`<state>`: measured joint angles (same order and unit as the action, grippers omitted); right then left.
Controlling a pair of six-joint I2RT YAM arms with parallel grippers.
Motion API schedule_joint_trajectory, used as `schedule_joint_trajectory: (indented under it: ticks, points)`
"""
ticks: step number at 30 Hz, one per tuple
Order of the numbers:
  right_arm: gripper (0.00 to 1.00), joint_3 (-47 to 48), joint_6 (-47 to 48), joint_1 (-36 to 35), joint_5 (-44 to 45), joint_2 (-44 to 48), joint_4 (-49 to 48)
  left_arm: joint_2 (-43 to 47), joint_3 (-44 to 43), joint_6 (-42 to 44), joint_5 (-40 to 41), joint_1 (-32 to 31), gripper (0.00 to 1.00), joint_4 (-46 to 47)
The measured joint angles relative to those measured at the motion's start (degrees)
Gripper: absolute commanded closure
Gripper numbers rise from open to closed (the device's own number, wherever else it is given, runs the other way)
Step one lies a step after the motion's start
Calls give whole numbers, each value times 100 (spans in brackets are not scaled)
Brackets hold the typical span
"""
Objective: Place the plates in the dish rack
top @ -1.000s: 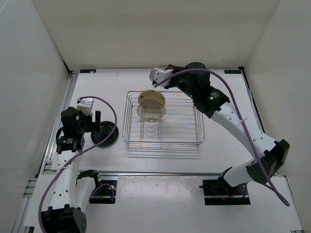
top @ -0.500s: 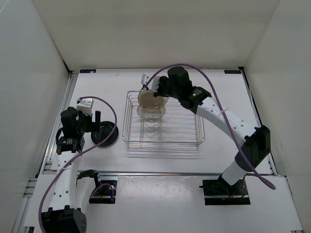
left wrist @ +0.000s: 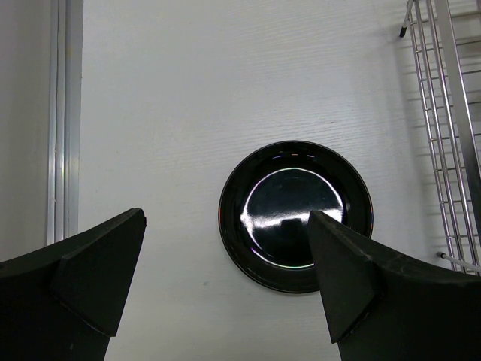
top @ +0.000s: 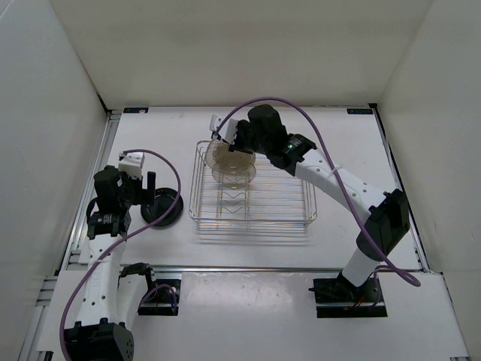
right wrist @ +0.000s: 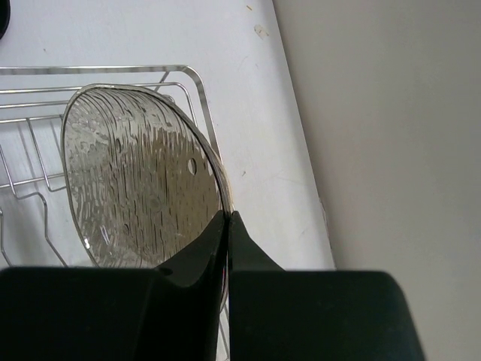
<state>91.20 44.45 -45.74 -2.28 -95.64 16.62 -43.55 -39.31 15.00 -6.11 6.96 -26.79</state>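
Observation:
My right gripper [right wrist: 228, 218] is shut on the rim of a translucent smoky-grey plate [right wrist: 143, 180] and holds it on edge over the far-left end of the chrome dish rack [top: 301, 214]. In the top view this gripper [top: 229, 139] is above the tan plate [top: 234, 158], which stands in the dividers and shows through the held plate. A second grey plate [top: 234, 175] stands just in front. The glossy black plate [left wrist: 295, 214] lies flat on the table left of the rack. My left gripper [left wrist: 225, 226] is open above it and touches nothing.
The rack's left edge [left wrist: 443, 150] is close to the right of the black plate [top: 163, 204]. An aluminium rail [left wrist: 60, 113] runs along the table's left side. White walls enclose the table at the back and on both sides.
My right arm has swung left and down with the grey plate, from behind the rack to over its far-left end by the tan plate. The left arm has not moved.

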Motion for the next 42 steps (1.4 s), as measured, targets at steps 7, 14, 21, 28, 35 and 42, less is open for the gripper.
schedule_joint_trajectory:
  ticks: [7,14,21,28,35,42]
  points:
    - [100,-127,-170,-179,407,2,-133,0,0,0,0,0,0,0]
    - [100,-590,-212,-219,960,2,-393,0,0,0,-2,0,0,0]
    - [100,-710,-201,-219,1285,2,-662,11,0,0,-2,0,0,0]
    - [100,-734,-184,-229,1447,2,-809,59,0,0,-2,0,0,0]
    - [100,-1067,-2,-337,1600,7,-1012,59,0,0,-4,0,0,0]
    - [100,-1532,251,-507,1749,24,-1224,101,0,2,-4,0,0,0]
